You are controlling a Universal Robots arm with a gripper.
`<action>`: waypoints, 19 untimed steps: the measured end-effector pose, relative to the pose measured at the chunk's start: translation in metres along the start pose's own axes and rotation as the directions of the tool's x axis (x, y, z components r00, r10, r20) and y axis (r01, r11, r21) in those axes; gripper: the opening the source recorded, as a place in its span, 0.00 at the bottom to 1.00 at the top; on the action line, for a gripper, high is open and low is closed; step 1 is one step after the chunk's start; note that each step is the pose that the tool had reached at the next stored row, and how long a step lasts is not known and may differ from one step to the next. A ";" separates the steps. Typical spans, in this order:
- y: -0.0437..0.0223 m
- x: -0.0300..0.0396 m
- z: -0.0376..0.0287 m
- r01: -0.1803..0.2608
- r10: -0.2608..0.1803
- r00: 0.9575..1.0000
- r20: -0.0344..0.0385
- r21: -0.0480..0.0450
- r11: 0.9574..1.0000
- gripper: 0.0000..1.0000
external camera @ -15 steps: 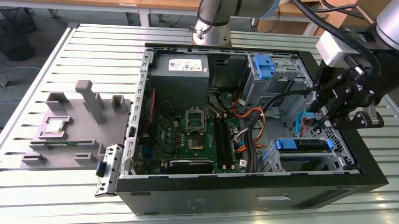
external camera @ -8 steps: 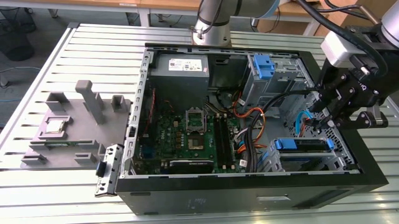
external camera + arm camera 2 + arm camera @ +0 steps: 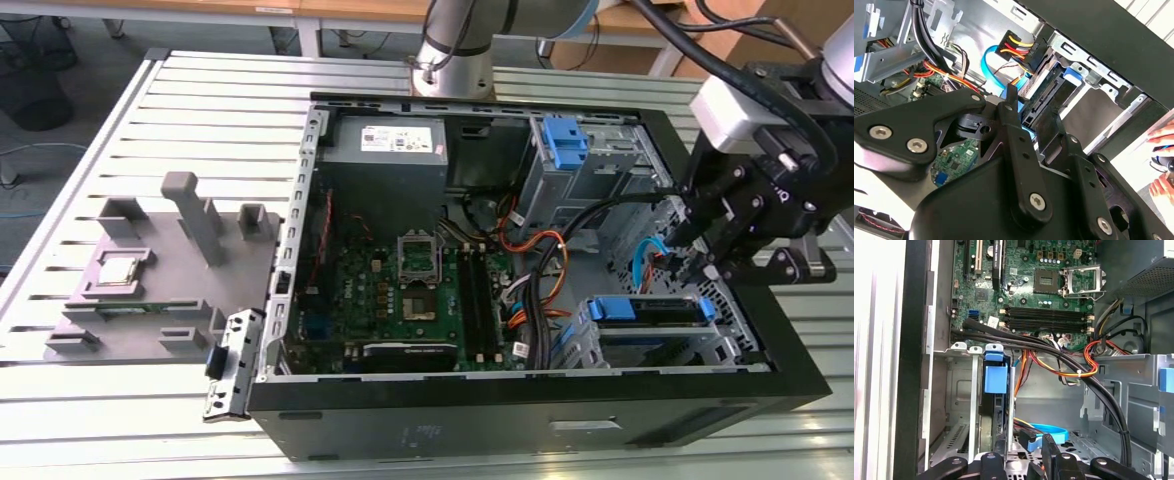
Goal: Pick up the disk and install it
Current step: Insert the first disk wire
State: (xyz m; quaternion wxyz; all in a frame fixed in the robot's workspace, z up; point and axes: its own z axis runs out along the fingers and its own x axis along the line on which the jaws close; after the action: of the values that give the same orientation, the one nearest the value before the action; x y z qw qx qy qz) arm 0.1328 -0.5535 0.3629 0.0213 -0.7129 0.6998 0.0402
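Note:
The disk (image 3: 647, 310) sits in its blue carrier inside the lower drive bay of the open black computer case (image 3: 534, 410), at the exterior view's right. In the first wrist view the carrier's blue tab (image 3: 995, 379) stands between the bay's metal rails. Its blue and black end (image 3: 1046, 95) is in the second wrist view. My gripper (image 3: 697, 262) hovers just above the bay, beside the case's right wall. Its black fingers (image 3: 1051, 450) are apart and open, with nothing held between them. The blue data cable (image 3: 1051, 432) lies below them.
A grey box with a white label (image 3: 387, 140) fills the case's far corner, next to the motherboard (image 3: 414, 290). Black and orange cables (image 3: 547, 260) cross toward the bay. A second blue carrier (image 3: 566, 140) stands in the upper cage. A grey fixture (image 3: 147, 280) lies left. A person's hand (image 3: 1164, 145) rests outside the case.

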 end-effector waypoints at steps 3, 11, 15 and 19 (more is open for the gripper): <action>0.0000 0.0003 0.0013 0.000 0.000 1.000 -0.001 0.000 1.000 0.42; -0.0001 0.0006 0.0049 0.000 0.000 1.000 -0.001 0.000 1.000 0.42; 0.0000 0.0006 0.0050 0.000 0.000 1.000 -0.001 0.000 1.000 0.42; -0.0001 0.0006 0.0050 0.000 0.000 1.000 -0.001 0.000 1.000 0.42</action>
State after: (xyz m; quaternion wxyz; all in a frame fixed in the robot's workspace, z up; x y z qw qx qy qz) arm 0.1327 -0.5537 0.3579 0.0209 -0.7128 0.6999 0.0398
